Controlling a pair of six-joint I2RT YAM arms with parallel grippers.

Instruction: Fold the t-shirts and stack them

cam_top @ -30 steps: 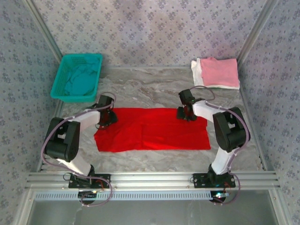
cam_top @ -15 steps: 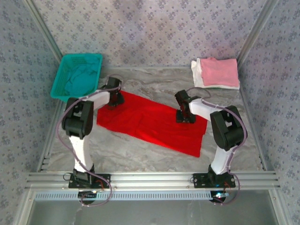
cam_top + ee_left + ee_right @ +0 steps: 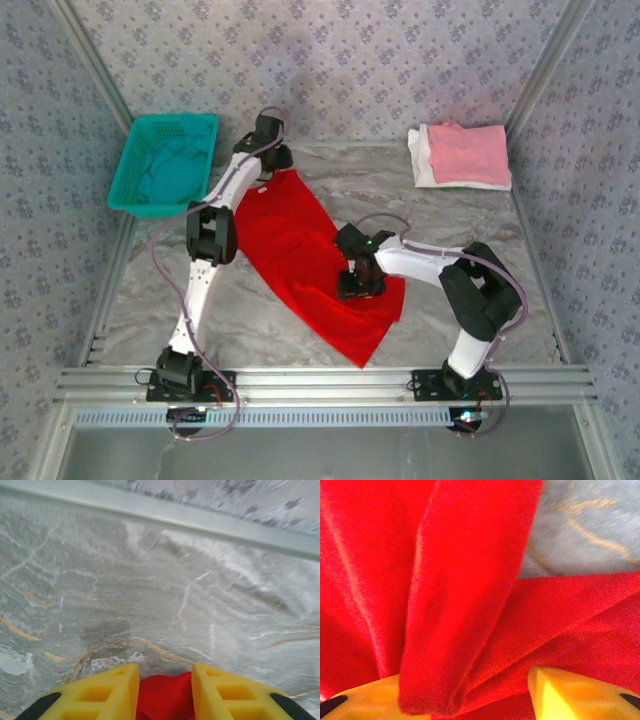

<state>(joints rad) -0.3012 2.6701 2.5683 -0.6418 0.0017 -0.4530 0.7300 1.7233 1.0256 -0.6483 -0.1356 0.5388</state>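
Observation:
The bright red t-shirt [image 3: 300, 250] lies stretched in a diagonal band from the back left toward the near middle of the table. At its far end my left gripper [image 3: 272, 165] is part open on it; in the left wrist view red cloth [image 3: 165, 697] shows between the yellow fingers [image 3: 112, 690]. Partway down the band, my right gripper [image 3: 360, 283] is part open at a raised fold of the red t-shirt [image 3: 470, 580]. The folded pink t-shirt [image 3: 467, 152] rests on the folded white one [image 3: 421, 160] at the back right. A teal t-shirt [image 3: 170, 172] lies in the basket.
The teal mesh basket [image 3: 135, 170] stands at the back left, close to my left arm. Patterned walls enclose the marble table [image 3: 460, 240] on three sides. An aluminium rail [image 3: 320, 380] runs along the near edge by the arm bases.
My left gripper has swung to the back of the table, dragging its end of the red t-shirt. The right gripper moved left and nearer, so the shirt turned from crosswise to diagonal.

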